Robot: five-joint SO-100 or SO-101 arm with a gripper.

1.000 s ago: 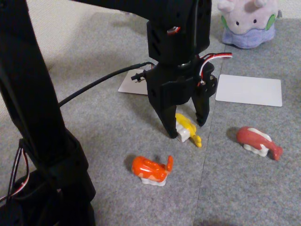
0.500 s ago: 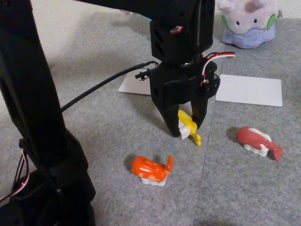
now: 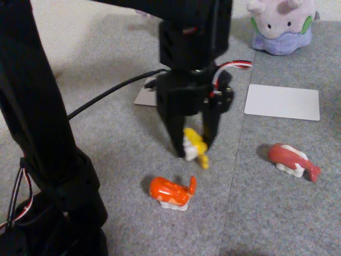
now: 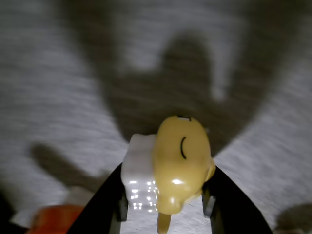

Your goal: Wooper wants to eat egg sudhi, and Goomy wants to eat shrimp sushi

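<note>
My gripper (image 3: 193, 150) is shut on the egg sushi (image 3: 193, 140), a yellow-topped toy on a white rice block, and holds it just above the grey mat. In the wrist view the egg sushi (image 4: 180, 161) sits tilted between the two black fingers of the gripper (image 4: 165, 202), its shadow on the mat behind. The orange shrimp sushi (image 3: 170, 192) lies on the mat in front of the gripper and shows as an orange patch (image 4: 56, 217) at the wrist view's lower left. Goomy (image 3: 279, 24), the lilac plush, sits at the back right. Wooper is out of view.
A pink-red toy sushi (image 3: 290, 158) lies to the right. A white card (image 3: 282, 101) lies before Goomy, and another white card (image 3: 146, 96) is partly behind the arm. The arm's black base (image 3: 42, 160) fills the left, with a black cable (image 3: 106, 96) across the mat.
The gripper closed on the egg sushi, then shifted left with it in its grip. The other sushi and the plush stayed put.
</note>
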